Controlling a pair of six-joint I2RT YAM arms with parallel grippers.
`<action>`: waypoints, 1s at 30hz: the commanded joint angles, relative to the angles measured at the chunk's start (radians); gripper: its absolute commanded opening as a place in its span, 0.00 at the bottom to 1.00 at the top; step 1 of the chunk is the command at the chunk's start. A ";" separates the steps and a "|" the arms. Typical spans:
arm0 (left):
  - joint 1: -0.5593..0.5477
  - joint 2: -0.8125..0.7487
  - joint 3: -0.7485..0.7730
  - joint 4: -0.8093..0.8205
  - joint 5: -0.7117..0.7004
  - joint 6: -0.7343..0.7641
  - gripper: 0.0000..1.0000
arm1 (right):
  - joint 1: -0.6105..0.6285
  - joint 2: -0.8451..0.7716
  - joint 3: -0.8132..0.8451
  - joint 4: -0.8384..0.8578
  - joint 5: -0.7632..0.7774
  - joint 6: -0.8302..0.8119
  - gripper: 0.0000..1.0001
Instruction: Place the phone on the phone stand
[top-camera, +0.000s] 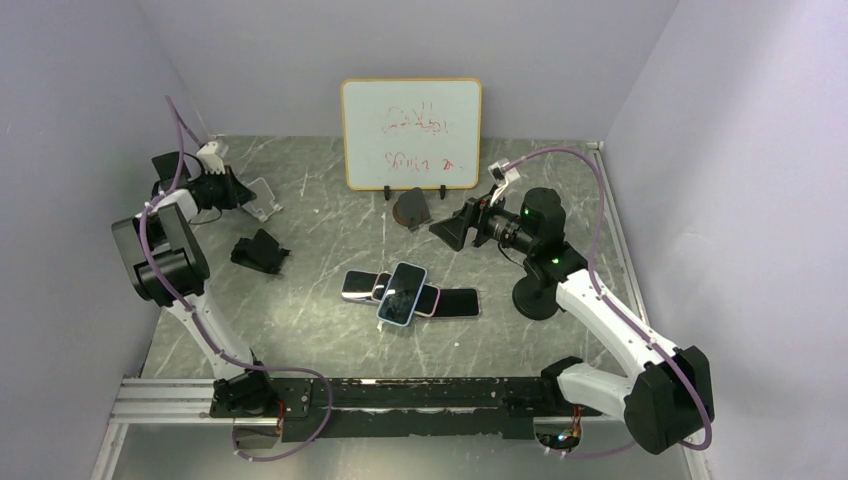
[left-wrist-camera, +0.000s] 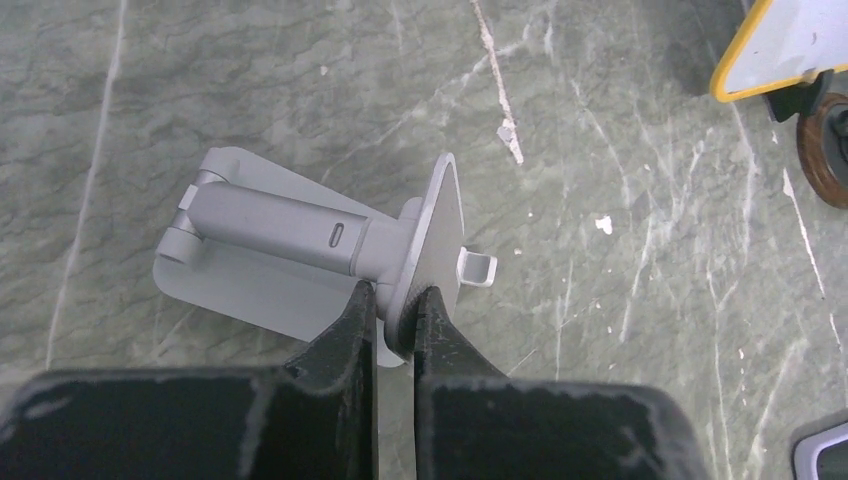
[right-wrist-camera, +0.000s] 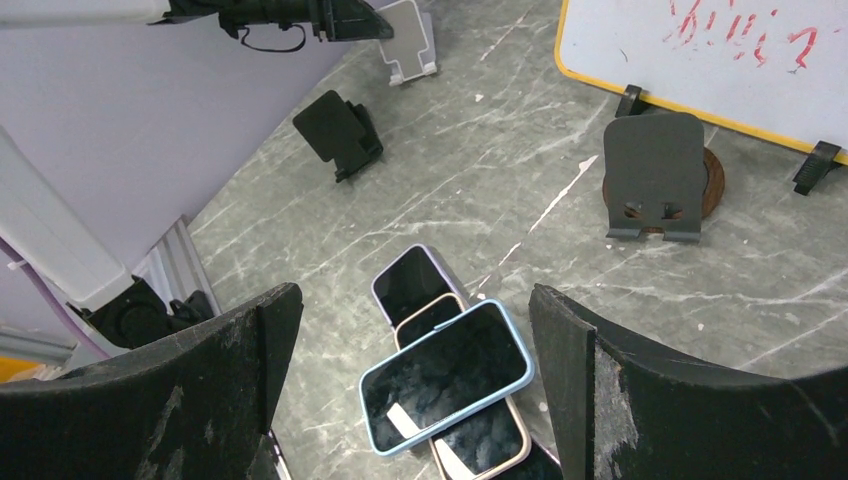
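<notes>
Two arms over a grey marbled desk (top-camera: 320, 330), with a whiteboard (top-camera: 411, 133) standing upright at the far edge as the reference landmark. The left end effector (left-wrist-camera: 395, 320) is reached out to the left of the whiteboard, and its two fingers (left-wrist-camera: 355, 330) are clamped together on the side edge of the tilted plate of a silver phone stand (left-wrist-camera: 300, 240), whose flat base lies on the desk. The right end effector (right-wrist-camera: 410, 300) hangs in front of the whiteboard's right half with its fingers (right-wrist-camera: 560, 330) spread wide apart and nothing between them. A blue-cased phone (top-camera: 402, 293) lies screen up in front of the whiteboard, well apart from it, on top of a loose pile of other phones (top-camera: 455, 303) and well apart from the silver phone stand. A dark grey stand (right-wrist-camera: 655, 175) sits just in front of the whiteboard's lower edge, over a brown round disc (right-wrist-camera: 712, 180). A black stand (top-camera: 262, 251) rests in front of and to the left of the whiteboard, between the silver phone stand and the phones. A black round-based object (top-camera: 536, 298), in front of and to the right of the whiteboard, is partly hidden by the right arm and may be another stand.
</notes>
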 joint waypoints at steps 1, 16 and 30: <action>-0.037 0.015 0.056 -0.019 0.092 -0.007 0.05 | -0.008 0.003 -0.008 0.028 -0.018 0.003 0.88; -0.344 -0.124 0.224 -0.264 0.204 0.067 0.05 | -0.007 0.012 -0.013 0.046 -0.023 0.014 0.88; -0.479 -0.509 -0.206 -0.004 0.093 -0.037 0.05 | -0.008 0.005 -0.022 0.067 -0.045 0.032 0.88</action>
